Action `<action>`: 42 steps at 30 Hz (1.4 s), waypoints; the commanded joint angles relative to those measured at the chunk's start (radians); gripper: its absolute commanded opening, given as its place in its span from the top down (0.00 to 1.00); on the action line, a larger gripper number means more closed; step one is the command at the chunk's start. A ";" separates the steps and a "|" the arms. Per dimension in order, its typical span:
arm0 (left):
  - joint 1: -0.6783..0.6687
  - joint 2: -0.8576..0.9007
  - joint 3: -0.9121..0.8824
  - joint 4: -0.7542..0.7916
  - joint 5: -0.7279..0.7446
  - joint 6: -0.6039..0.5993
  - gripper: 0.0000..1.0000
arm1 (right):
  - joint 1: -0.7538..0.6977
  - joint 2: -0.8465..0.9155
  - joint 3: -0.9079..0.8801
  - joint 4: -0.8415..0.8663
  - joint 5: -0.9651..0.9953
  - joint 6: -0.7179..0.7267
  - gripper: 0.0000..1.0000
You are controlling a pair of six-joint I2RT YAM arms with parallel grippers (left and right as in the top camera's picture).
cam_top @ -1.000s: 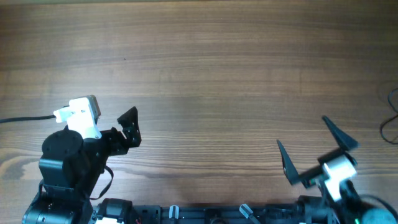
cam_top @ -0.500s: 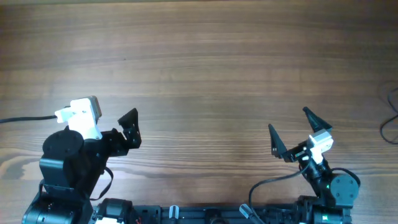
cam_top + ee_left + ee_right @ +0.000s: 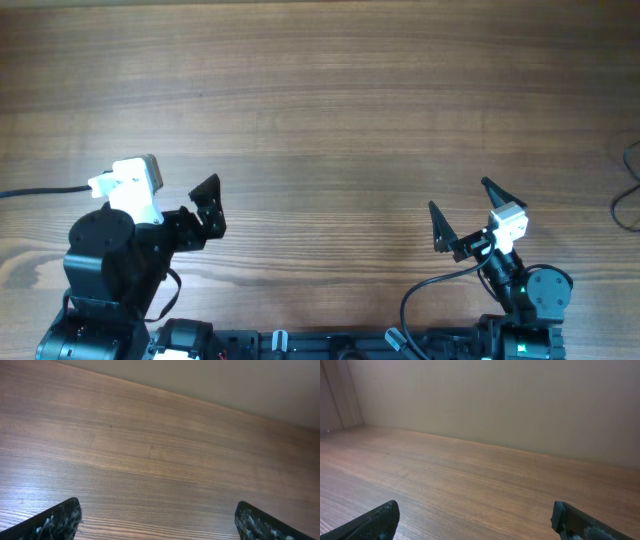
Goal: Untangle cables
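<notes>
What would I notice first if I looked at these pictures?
Mostly a big wooden table that fills every view. At the bottom edge of the overhead view are two black robot arms. The left gripper and the right gripper both have their jaws wide open and hold nothing. The thin dark cables peek in at the far right edge, and also run by both arms.

A robotics lab bench: left arm [image 3: 110,250] and right arm [image 3: 525,290] at a wood-grain table [image 3: 320,100], plain beige wall [image 3: 495,400] behind.

Brown wood-grain table [image 3: 320,100], plain beige wall [image 3: 520,400] behind its far edge
</notes>
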 commanded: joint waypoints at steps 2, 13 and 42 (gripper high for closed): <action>0.006 -0.003 0.003 0.003 -0.016 0.017 0.00 | -0.003 0.007 -0.001 0.003 0.011 0.013 0.00; 0.006 -0.026 0.003 0.017 -0.016 0.017 0.00 | 0.001 -0.026 -0.001 0.005 0.011 0.013 0.00; 0.006 -0.620 -0.148 -0.183 0.090 -0.047 0.00 | 0.000 -0.025 -0.001 0.005 0.011 0.013 0.00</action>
